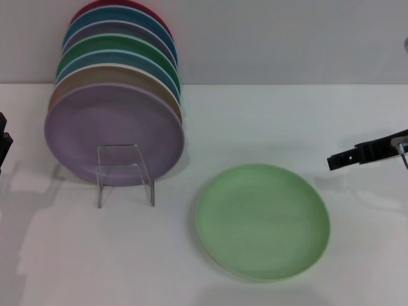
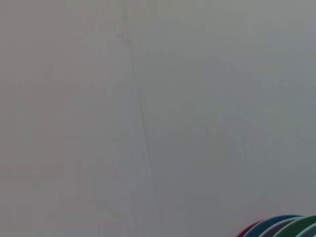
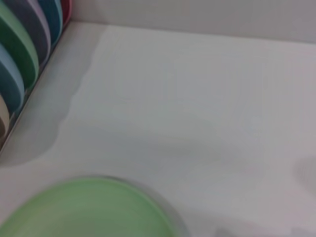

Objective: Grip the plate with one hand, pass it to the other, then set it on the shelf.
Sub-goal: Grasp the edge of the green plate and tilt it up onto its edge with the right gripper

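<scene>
Plate [image 1: 262, 221] flat on counter [image 1: 76, 268], untouched. Right end effector [image 1: 339, 159] hovers just right of it, fingers open. Left end effector [image 1: 4, 141] at far left, state unclear.

White table [image 1: 287, 127]: matte surface carrying three items. Pale mint-green plate [image 1: 262, 220] lies flat, right of centre. Metal wire plate rack [image 1: 125, 173] stands left of it, apart. Stack of coloured plates [image 1: 115, 95] stands on edge in the rack.
</scene>
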Available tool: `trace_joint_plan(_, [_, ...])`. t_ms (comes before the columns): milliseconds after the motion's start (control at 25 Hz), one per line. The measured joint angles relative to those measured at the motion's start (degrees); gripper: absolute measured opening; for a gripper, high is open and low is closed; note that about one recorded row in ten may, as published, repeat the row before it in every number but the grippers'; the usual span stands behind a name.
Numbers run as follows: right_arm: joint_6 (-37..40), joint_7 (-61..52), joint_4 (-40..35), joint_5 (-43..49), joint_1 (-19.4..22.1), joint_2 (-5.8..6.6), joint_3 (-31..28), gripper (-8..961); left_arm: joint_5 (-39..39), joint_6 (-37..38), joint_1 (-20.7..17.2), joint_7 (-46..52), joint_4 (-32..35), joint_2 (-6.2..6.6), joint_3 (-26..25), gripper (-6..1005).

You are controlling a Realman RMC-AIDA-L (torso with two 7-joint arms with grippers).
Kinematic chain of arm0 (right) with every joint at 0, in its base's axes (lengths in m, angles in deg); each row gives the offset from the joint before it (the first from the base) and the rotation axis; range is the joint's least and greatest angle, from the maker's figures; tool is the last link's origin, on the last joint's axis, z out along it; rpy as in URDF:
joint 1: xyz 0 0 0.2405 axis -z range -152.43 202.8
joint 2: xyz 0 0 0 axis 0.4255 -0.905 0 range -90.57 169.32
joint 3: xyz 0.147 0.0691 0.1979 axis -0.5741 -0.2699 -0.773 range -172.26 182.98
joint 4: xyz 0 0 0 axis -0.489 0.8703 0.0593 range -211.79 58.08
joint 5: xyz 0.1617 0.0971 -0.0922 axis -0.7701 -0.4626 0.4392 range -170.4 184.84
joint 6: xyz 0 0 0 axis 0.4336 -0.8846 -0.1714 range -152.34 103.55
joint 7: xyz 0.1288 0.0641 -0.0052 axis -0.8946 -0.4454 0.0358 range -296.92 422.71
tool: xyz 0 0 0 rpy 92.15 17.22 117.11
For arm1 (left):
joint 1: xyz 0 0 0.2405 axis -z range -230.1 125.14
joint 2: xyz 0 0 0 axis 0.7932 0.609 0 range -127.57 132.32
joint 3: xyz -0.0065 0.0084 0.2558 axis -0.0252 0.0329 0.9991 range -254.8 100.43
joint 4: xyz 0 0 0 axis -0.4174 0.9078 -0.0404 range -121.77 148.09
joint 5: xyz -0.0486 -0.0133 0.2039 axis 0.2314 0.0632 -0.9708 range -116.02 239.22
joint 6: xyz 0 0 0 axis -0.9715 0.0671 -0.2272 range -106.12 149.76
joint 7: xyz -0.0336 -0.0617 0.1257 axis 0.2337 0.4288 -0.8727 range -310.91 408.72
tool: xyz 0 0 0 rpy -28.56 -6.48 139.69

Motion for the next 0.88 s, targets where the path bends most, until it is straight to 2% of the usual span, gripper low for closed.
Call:
trace_joint_plan(320, [1.5,2.9,-8.4,0.2,-3.8,-0.54,0.3,828,0.0,0.0,-0.4,0.0,-0.1,0.0,0.3,811])
trace_joint_plan(480, [2.3,3.0,-10.4,1.7,-4.5,-0.6,1.4,828,0.0,0.0,-0.4,0.0,-0.1,0.0,0.3,811])
trace_joint_plan(640, [4.0,2.8,-12.4,2.5,-5.2,-0.72,5.0,827,0.0,0.0,-0.4,0.0,-0.1,0.0,0.3,811])
trace_joint_plan(880, [4.9,2.8,-14.8,2.5,-6.5,-1.09,6.3,827,0.0,0.0,-0.3,0.0,-0.1,0.0,0.3,811])
